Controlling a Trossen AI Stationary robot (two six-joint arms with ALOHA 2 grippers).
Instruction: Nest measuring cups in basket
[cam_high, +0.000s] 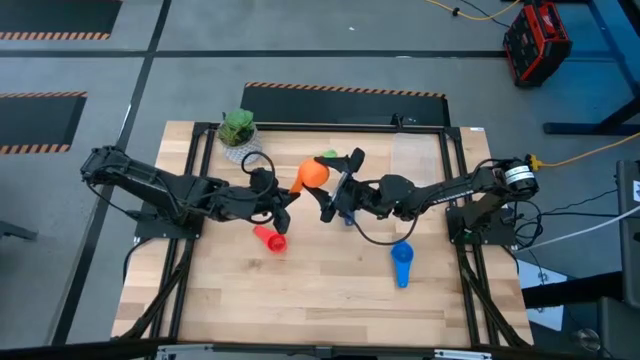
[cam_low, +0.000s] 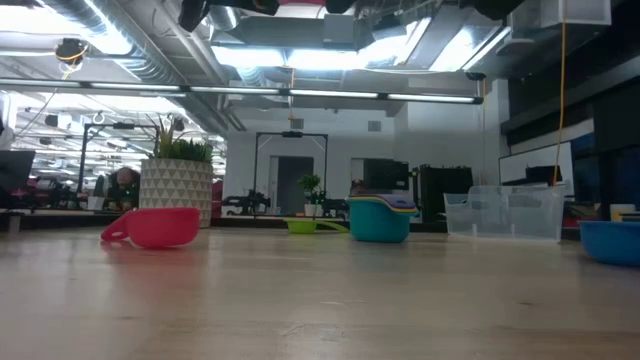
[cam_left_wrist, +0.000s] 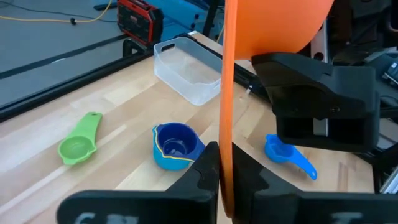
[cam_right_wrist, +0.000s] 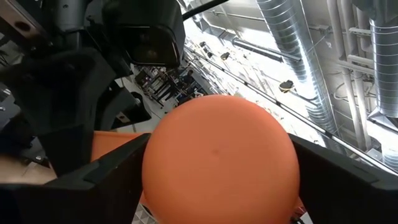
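The orange measuring cup (cam_high: 313, 173) hangs in the air above the table's middle. My left gripper (cam_high: 288, 192) is shut on its handle. My right gripper (cam_high: 338, 185) is open, one finger on either side of the cup's round bowl (cam_right_wrist: 217, 162). A red cup (cam_high: 270, 238) lies on the table under my left gripper. A blue cup (cam_high: 402, 262) lies near the right front and a green cup (cam_left_wrist: 79, 140) farther back. A blue stack of nested cups (cam_left_wrist: 175, 146) stands under the right arm. The clear basket (cam_left_wrist: 186, 71) stands at the back right. My left gripper pinches the orange cup's flat handle (cam_left_wrist: 227, 155) between its two fingers (cam_left_wrist: 205, 171), which press on its two flat faces. The fingers come nearly level from the table's left. The cup is lifted clear, its bowl (cam_left_wrist: 273, 25) beyond the fingertips. My right gripper's fingers (cam_right_wrist: 118, 168) lie close against the bowl's sides; I cannot tell whether they touch it.
A green plant in a white pot (cam_high: 238, 128) stands at the back left. The two grippers meet tip to tip over the table's middle. Bare wood lies along the table's near side (cam_high: 320, 310).
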